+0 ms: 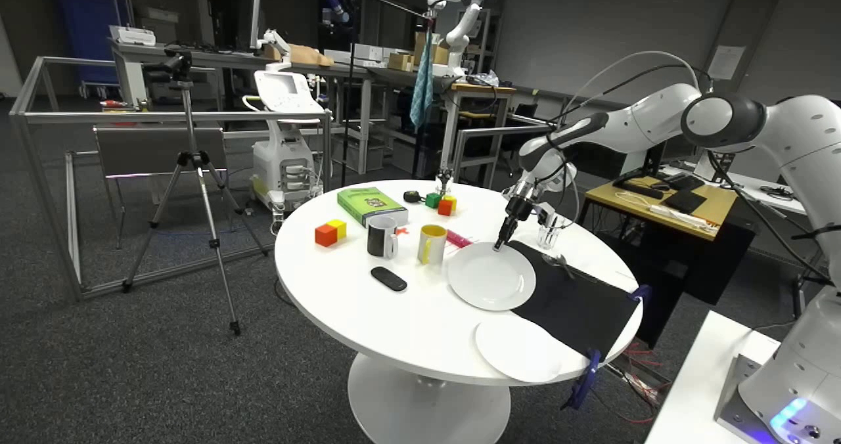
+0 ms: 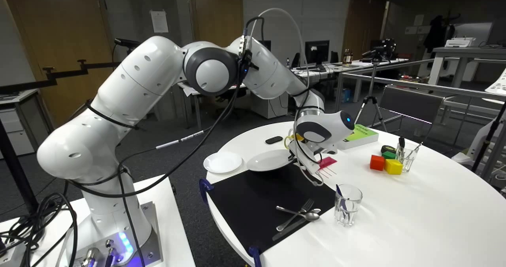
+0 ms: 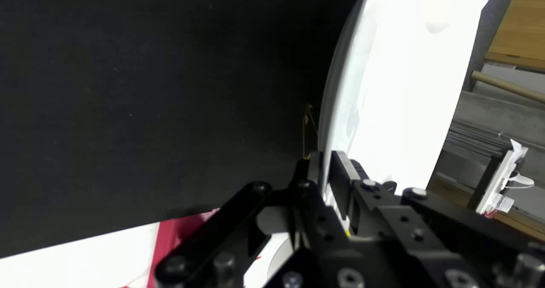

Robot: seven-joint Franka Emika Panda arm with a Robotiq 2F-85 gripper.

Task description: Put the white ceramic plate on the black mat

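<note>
The round white ceramic plate [image 1: 491, 277] is held at its rim by my gripper [image 1: 497, 246], which is shut on it. In an exterior view the plate [image 2: 267, 160] looks tilted and raised over the edge of the black mat [image 2: 253, 200], with a dark shadow under it. The black mat [image 1: 581, 306] lies flat on the round table. In the wrist view the plate's rim [image 3: 338, 92] runs between the two fingertips [image 3: 327, 164], with the black mat [image 3: 149, 109] filling the left side. The arm partly hides the fingers in an exterior view [image 2: 293, 156].
A flat white disc [image 1: 516, 349] lies beside the mat. A spoon and fork [image 2: 298, 213] lie on the mat, near a glass [image 2: 348, 205]. Blue clamps [image 1: 583, 381] hold the mat's edge. Mugs [image 1: 431, 245], a green book [image 1: 372, 206] and coloured blocks [image 2: 377, 162] stand farther off.
</note>
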